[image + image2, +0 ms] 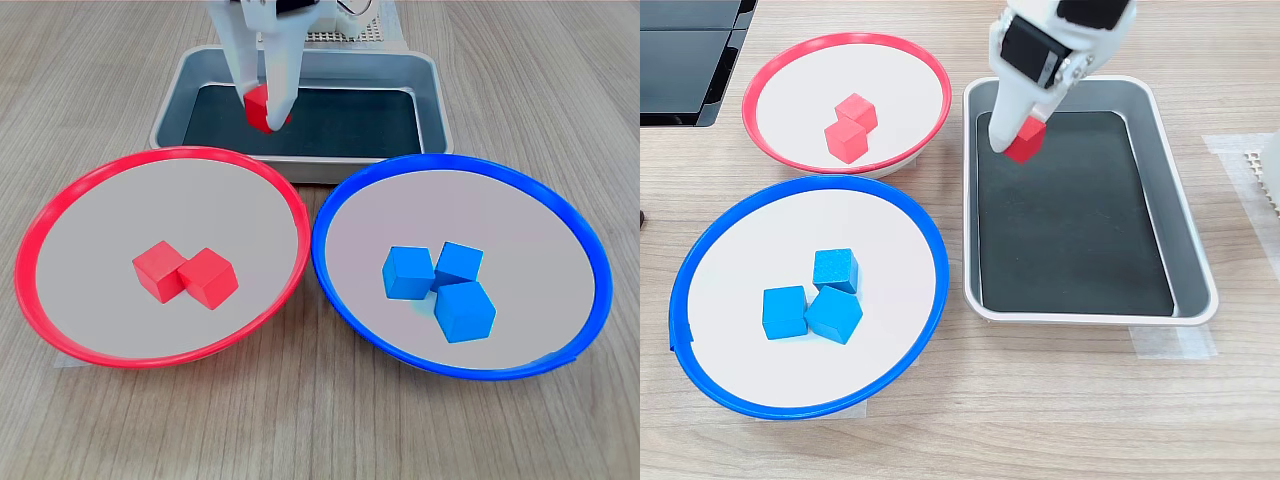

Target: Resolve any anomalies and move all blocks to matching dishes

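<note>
My white gripper (265, 105) (1018, 135) is shut on a red block (261, 108) (1025, 141), held just above the black floor of the grey metal tray (432, 95) (1195, 250). Two more red blocks (186, 272) (851, 126) lie touching in the red-rimmed dish (70, 190) (775, 70). Three blue blocks (440, 285) (815, 297) sit clustered in the blue-rimmed dish (560, 230) (730, 230). The red-rimmed dish is on the first exterior view's left, the blue-rimmed one on its right, with the tray behind both.
A black flat object (685, 55) lies at the second exterior view's upper left corner. Tape (1170, 340) holds the tray's edge to the wooden table (320, 430). A pale perforated base (345, 35) stands behind the tray.
</note>
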